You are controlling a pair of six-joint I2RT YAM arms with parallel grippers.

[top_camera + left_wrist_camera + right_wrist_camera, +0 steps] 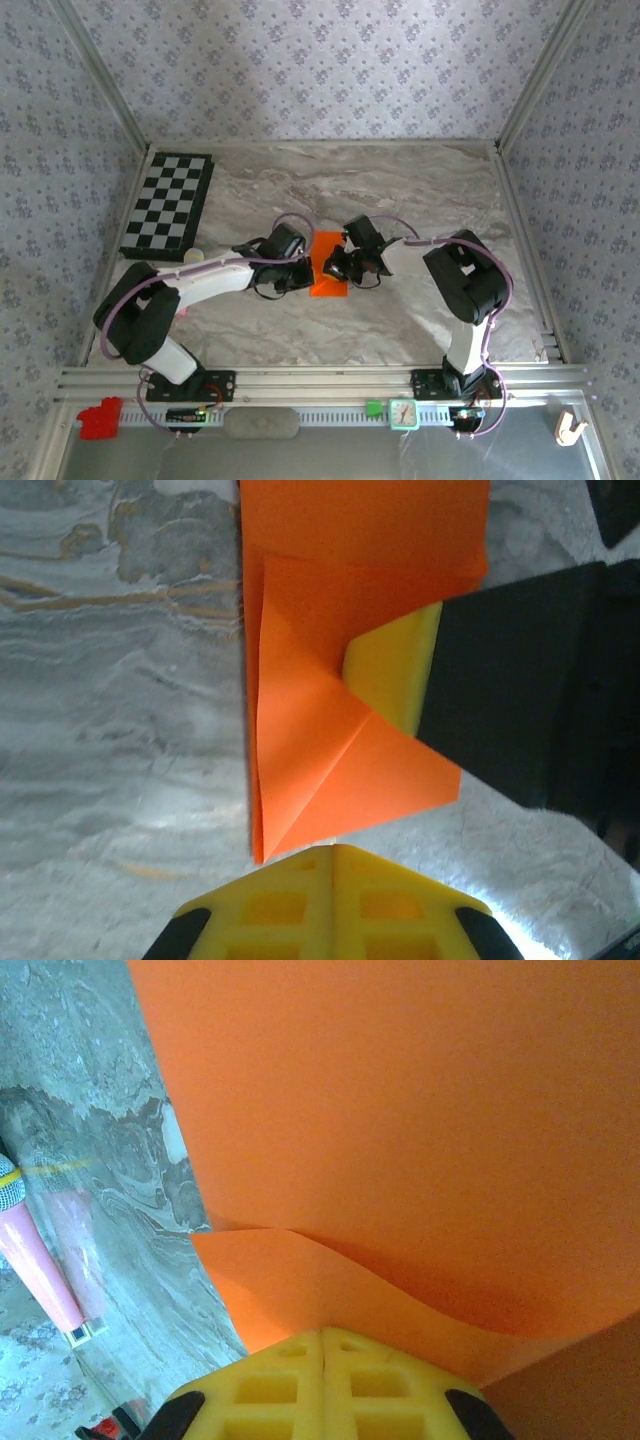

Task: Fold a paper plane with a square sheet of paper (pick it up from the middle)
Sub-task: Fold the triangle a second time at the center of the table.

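This is a robotics lab test cell, not a lived-in room. Patterned wallpaper panels (300, 70) close in three sides like a booth, held by bare aluminium corner posts (100, 78). The marble-look worktop (400, 320) ends at the near edge in a slotted aluminium rail (320, 378), and two robot arms are bolted onto it: the left arm (200, 282) in white and black, and the right arm (465, 275) in white and black too. Loose purple cables (125, 300) loop along them. A black-and-white checkerboard (168, 205) lies in the far left corner. In front of the rail sit a graduated scale strip (335, 413), a small green-framed dial (403, 413) and a red plastic block (98, 418).
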